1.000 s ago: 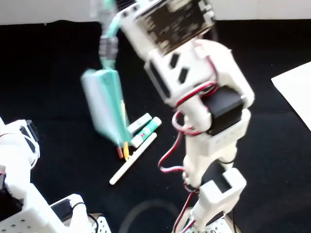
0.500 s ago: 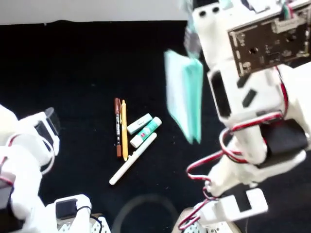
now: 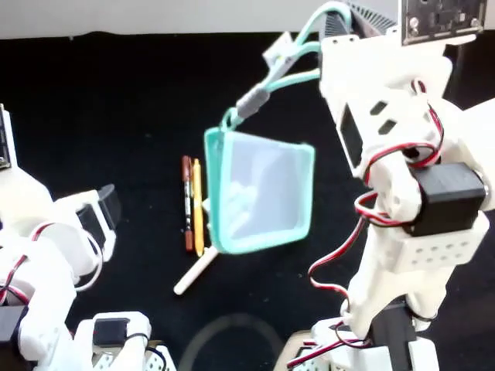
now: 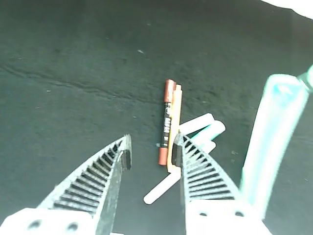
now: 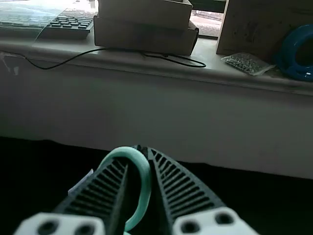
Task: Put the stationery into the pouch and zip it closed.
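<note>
Barely begun: nothing yet seen inside the pouch (image 3: 259, 201), dangling above the tabletop (image 3: 116, 116) by its strap (image 3: 298, 54), clamped in the right gripper (image 5: 142, 149). Still to pack: pens (image 3: 198, 209) and markers (image 4: 203, 129) lying loose mid-tabletop; then zipping. Left gripper (image 4: 151, 144) agape over them. Since half a second ago: swung back over the pens, broad face upward.

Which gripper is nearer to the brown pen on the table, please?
Left. The left gripper hangs open close to the brown pen; the right gripper is raised farther off, shut on the pouch's teal strap.
</note>
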